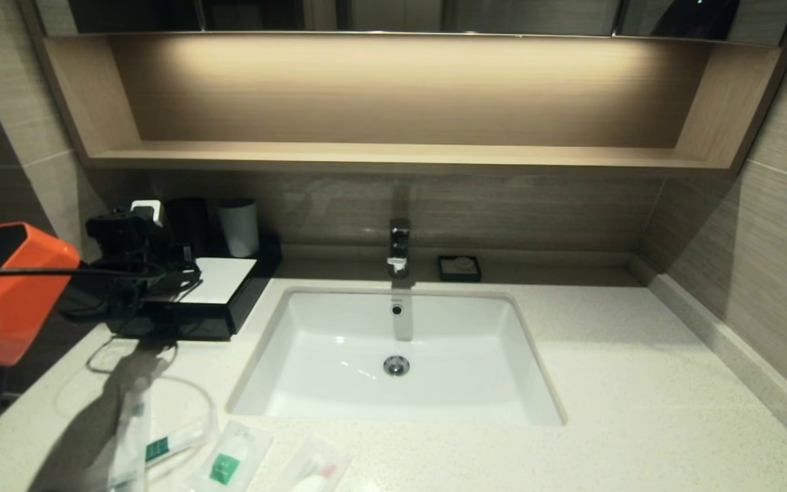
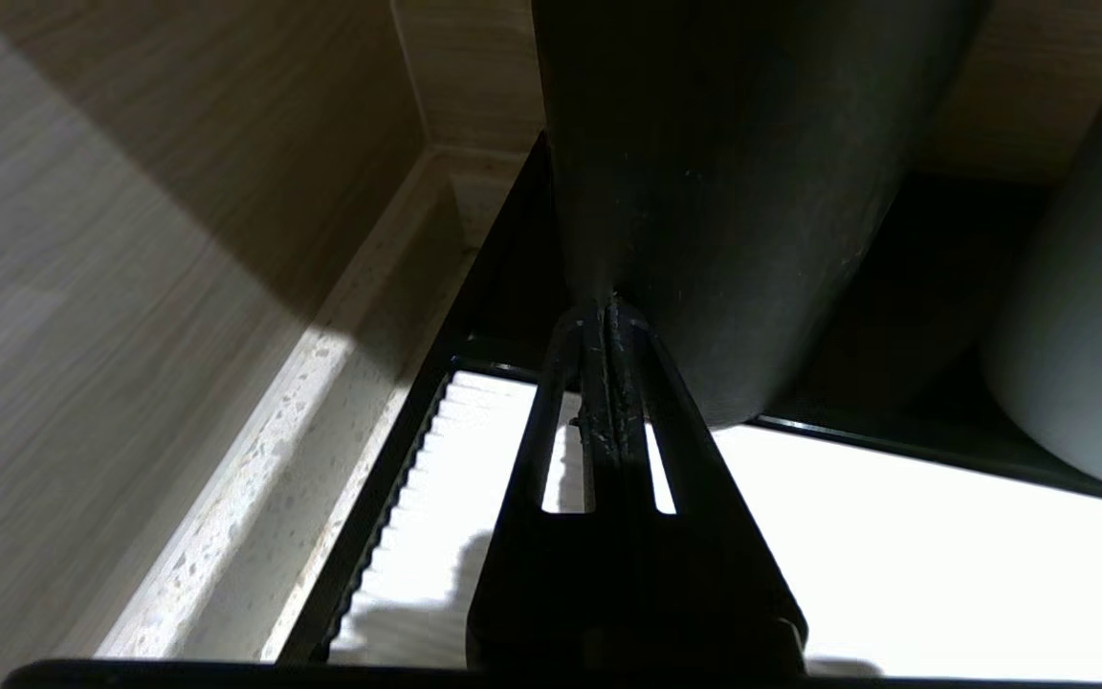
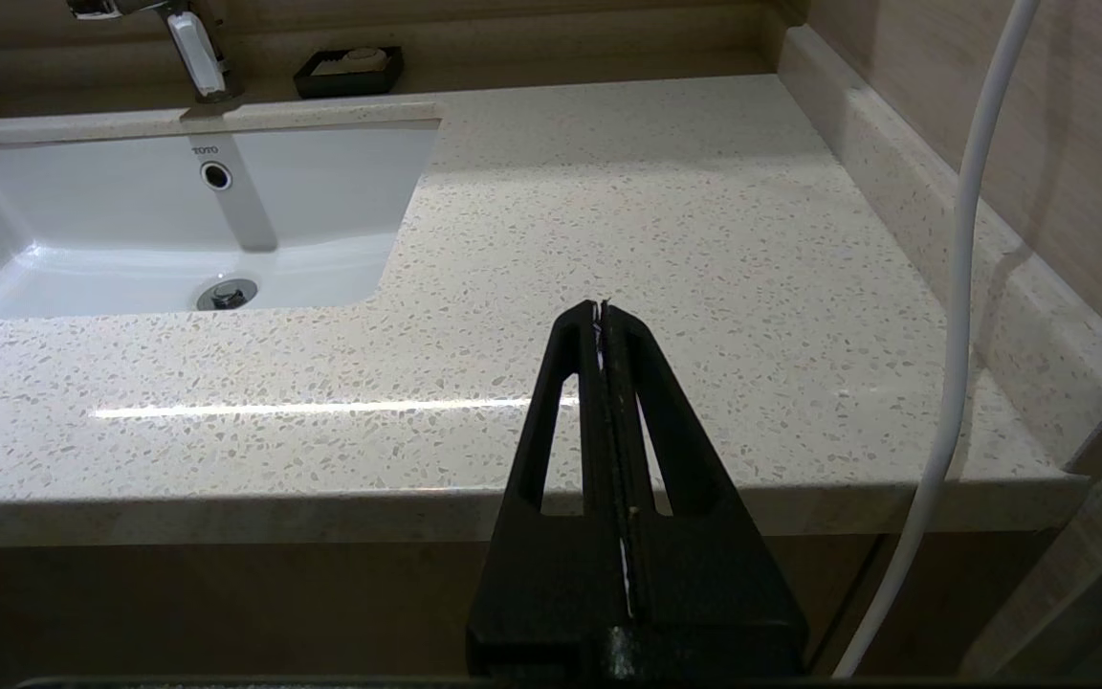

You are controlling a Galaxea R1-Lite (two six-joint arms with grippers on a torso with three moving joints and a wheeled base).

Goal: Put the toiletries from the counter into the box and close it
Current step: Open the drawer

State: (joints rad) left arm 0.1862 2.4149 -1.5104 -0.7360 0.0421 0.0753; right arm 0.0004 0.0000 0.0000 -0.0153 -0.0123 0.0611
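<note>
Hovering over box (image 1: 223,280): left gripper (image 2: 608,316), pinched closed, empty.

Head view looks down and forward over the counter (image 1: 639,383), with the sink (image 1: 339,328) at centre. Left wrist view sits close behind the left gripper (image 2: 608,316), facing the black tumbler (image 2: 723,191) just ahead of its tips. Right wrist view stands back off the counter edge; it shares the sink with the head view.
</note>
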